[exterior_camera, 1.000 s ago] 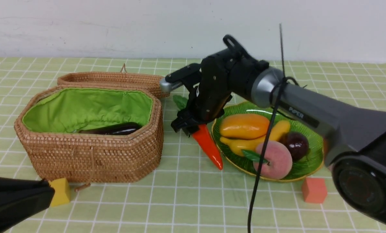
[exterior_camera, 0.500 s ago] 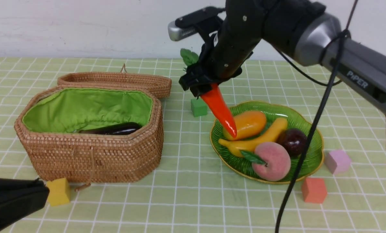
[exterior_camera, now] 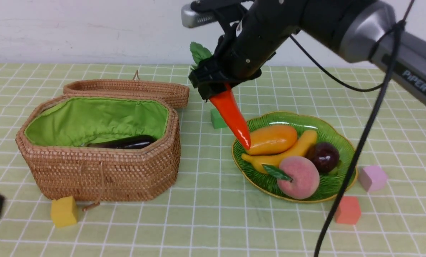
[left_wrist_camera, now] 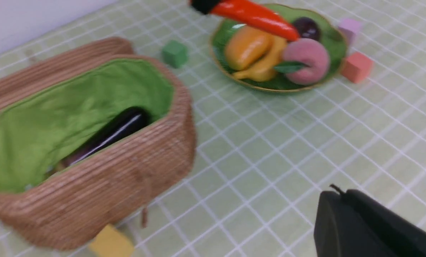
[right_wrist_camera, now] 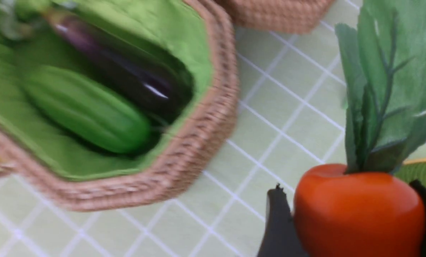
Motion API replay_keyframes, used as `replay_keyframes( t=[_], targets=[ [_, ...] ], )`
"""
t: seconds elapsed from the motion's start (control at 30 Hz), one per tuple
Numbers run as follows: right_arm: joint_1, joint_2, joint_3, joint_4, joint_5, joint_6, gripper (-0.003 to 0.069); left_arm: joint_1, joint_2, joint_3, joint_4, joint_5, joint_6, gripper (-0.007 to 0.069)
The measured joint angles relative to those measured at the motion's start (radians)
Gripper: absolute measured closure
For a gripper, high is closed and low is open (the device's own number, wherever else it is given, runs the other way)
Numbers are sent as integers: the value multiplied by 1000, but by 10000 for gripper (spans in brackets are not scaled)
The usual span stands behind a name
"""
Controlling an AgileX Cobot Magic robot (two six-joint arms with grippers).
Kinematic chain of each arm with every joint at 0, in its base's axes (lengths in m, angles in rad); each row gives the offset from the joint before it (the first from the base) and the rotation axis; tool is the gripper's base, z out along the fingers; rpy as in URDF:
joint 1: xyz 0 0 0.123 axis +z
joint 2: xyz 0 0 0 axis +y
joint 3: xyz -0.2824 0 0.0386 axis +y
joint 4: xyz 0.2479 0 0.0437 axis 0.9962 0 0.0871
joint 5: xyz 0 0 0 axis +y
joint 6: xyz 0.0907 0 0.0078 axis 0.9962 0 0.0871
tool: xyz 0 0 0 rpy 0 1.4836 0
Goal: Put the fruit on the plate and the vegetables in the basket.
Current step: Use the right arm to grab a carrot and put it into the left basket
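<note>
Front view: right tool [exterior_camera: 213, 85] grips glossy tapered carrot [exterior_camera: 232, 117] beside woven basket [exterior_camera: 102, 171].

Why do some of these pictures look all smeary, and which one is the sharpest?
The front view is the sharpest: the tan woven wicker basket shows crisp weave. In the left wrist view, that basket is streaked with motion blur. The right wrist view is smeared too: the glossy dark purple eggplant looks soft, with a white glare spot, and the close orange carrot is fuzzy.
</note>
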Motion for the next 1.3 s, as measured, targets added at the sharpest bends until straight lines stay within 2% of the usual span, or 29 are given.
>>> replay_keyframes(
  t=[0.2, 0.4, 0.5, 0.7, 0.97, 1.13, 1.3],
  targets=[
    [98, -43, 0, 23, -45, -52, 238, 0, -72, 0, 147, 114, -161, 637],
    [206, -40, 0, 29, -209, -141, 238, 0, -125, 0, 200, 185, -237, 637],
    [248, -33, 0, 36, -345, -203, 238, 0, -153, 0, 218, 230, -269, 637],
    [262, 3, 0, 59, -489, -264, 238, 0, -196, 0, 271, 284, -325, 637],
    [264, 89, 0, 69, -582, -388, 238, 0, -205, -1, 271, 289, -349, 637],
    [264, 136, 1, 69, -630, -413, 238, 0, -205, -1, 272, 283, -356, 637],
    [264, 191, 1, 61, -747, -422, 238, 0, -205, -1, 272, 281, -357, 637]
  ],
)
